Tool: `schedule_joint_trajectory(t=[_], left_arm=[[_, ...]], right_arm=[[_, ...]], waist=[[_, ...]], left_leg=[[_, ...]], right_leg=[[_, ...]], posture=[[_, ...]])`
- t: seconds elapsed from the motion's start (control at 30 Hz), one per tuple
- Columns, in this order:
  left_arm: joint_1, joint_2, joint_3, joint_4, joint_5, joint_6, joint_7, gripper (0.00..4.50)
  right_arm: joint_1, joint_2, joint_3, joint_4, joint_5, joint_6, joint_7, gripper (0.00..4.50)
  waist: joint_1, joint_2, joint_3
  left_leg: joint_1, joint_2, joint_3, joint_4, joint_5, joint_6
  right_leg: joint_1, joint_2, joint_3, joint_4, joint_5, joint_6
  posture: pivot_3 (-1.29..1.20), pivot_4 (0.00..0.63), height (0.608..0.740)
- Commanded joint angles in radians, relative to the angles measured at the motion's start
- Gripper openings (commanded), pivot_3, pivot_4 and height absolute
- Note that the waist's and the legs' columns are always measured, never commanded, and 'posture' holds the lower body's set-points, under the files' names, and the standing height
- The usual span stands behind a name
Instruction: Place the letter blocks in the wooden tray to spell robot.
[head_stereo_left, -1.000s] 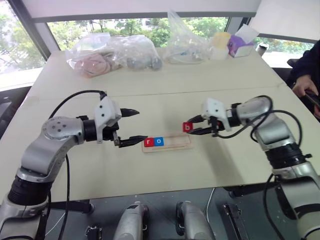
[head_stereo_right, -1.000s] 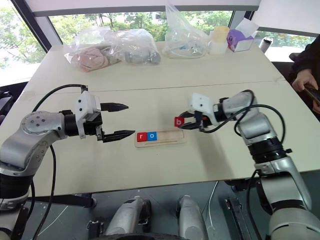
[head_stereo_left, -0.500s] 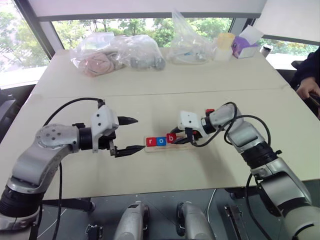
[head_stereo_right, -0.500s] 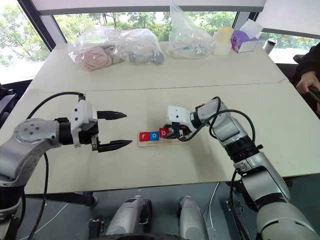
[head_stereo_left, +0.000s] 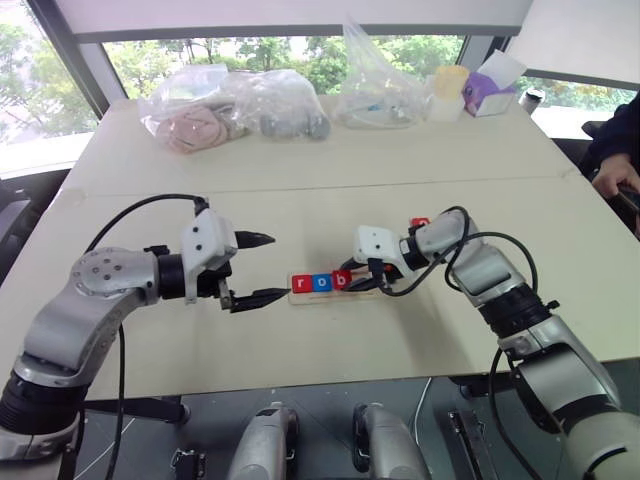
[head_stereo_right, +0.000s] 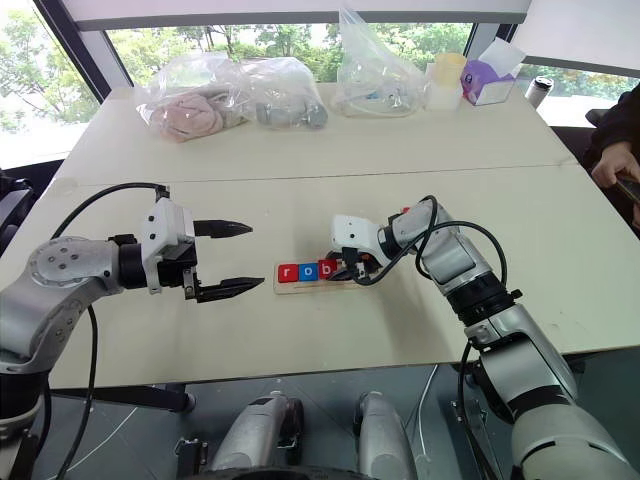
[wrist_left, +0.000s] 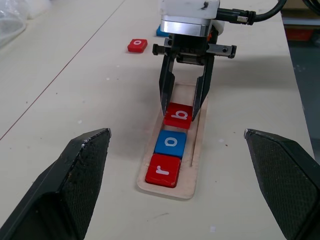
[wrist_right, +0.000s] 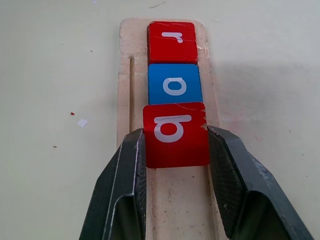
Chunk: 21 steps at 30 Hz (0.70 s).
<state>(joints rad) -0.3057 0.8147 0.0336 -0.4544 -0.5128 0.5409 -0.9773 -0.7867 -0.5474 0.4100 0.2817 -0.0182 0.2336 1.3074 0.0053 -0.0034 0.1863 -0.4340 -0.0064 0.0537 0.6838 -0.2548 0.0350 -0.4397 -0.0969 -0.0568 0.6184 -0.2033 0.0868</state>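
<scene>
— So, what did the head view show?
— Well, the right hand (head_stereo_left: 350, 281) was clamped on the red b block (head_stereo_left: 340, 281), holding it in the wooden tray (head_stereo_left: 372, 291) on the worktop (head_stereo_left: 300, 190). Beyond its tips, the blue o block (head_stereo_left: 321, 282) and the red r block (head_stereo_left: 303, 284) sat in line. The left hand (head_stereo_left: 262, 268) hovered just past the tray's r end, fingers spread wide, holding nothing.
— And the left wrist view?
— Between its wide fingers lay r, o, b in the tray, the right hand's fingers on either side of the b. Behind that hand, a loose red block (wrist_left: 137, 45) lay on the worktop, with a blue block (wrist_left: 160, 31) near it.
— The right wrist view?
— Both fingers (wrist_right: 124, 180) pressed the b's sides; it touched the o ahead of it.
</scene>
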Motion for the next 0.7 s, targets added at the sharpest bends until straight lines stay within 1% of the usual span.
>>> schedule_joint_trajectory(t=[0.03, 0.07, 0.17, 0.2, 0.33, 0.47, 0.57, 0.7], left_arm=[[-0.011, -0.003, 0.015, -0.026, -0.009, -0.011, 0.007, 4.5], [-0.013, -0.004, 0.014, -0.026, -0.009, -0.011, 0.008, 4.5], [-0.018, -0.007, 0.011, -0.022, -0.007, -0.012, 0.01, 4.5], [-0.018, -0.007, 0.011, -0.021, -0.007, -0.013, 0.01, 4.5], [-0.017, -0.009, 0.011, -0.023, -0.007, -0.011, 0.012, 4.5], [-0.016, -0.011, 0.011, -0.027, -0.009, -0.006, 0.016, 4.5], [-0.014, -0.009, 0.014, -0.029, -0.012, -0.005, 0.018, 4.5], [-0.018, -0.006, 0.018, -0.026, -0.018, -0.002, 0.016, 4.5]], right_arm=[[-0.02, 0.007, -0.014, -0.008, 0.002, -0.009, -0.002, 2.21], [-0.021, 0.008, -0.013, -0.007, 0.002, -0.009, -0.003, 2.62], [-0.023, 0.011, -0.013, -0.003, 0.001, -0.01, -0.005, 4.23], [-0.024, 0.011, -0.013, -0.006, 0.002, -0.008, -0.004, 4.46], [-0.029, 0.021, -0.035, -0.027, 0.031, 0.022, -0.003, 4.46], [-0.058, 0.057, -0.119, -0.043, 0.091, 0.077, -0.068, 4.46], [-0.068, 0.075, -0.157, 0.006, 0.063, 0.025, -0.176, 4.46], [-0.035, 0.071, -0.149, 0.057, 0.006, -0.089, -0.26, 4.46]], waist=[[0.0, 0.0, 0.0], [0.0, 0.0, 0.0], [0.0, 0.0, 0.0], [0.0, 0.0, 0.0], [0.0, 0.0, 0.0], [-0.001, 0.0, 0.0], [0.0, 0.0, 0.0], [0.002, 0.0, 0.0]], left_leg=[[0.0, 0.0, 0.0, 0.0, 0.0, 0.0], [0.0, 0.0, 0.0, 0.0, 0.0, 0.0], [0.0, 0.0, 0.0, 0.0, 0.0, 0.0], [0.0, 0.0, 0.0, 0.0, 0.0, 0.0], [0.0, 0.0, 0.0, 0.0, 0.0, 0.0], [0.0, 0.0, 0.0, 0.0, 0.0, 0.0], [0.0, 0.0, 0.0, 0.0, 0.0, 0.0], [0.0, 0.0, 0.0, 0.0, 0.0, -0.001]], right_leg=[[0.0, 0.0, 0.0, 0.0, 0.0, 0.0], [0.0, 0.0, 0.0, 0.0, 0.0, 0.0], [0.0, 0.0, 0.0, 0.0, 0.0, 0.0], [0.0, 0.0, 0.0, 0.0, 0.0, 0.0], [0.0, 0.0, 0.0, 0.0, 0.0, 0.0], [0.0, 0.0, 0.0, 0.0, 0.0, 0.0], [0.0, 0.0, 0.0, 0.001, 0.0, 0.0], [0.0, 0.0, 0.0, 0.0, 0.0, 0.0]], posture=[[0.0, 0.15, 0.725], [0.0, 0.15, 0.725], [0.0, 0.15, 0.725], [0.0, 0.15, 0.725], [0.0, 0.15, 0.725], [0.0, 0.15, 0.725], [0.0, 0.15, 0.725], [0.0, 0.15, 0.725]])
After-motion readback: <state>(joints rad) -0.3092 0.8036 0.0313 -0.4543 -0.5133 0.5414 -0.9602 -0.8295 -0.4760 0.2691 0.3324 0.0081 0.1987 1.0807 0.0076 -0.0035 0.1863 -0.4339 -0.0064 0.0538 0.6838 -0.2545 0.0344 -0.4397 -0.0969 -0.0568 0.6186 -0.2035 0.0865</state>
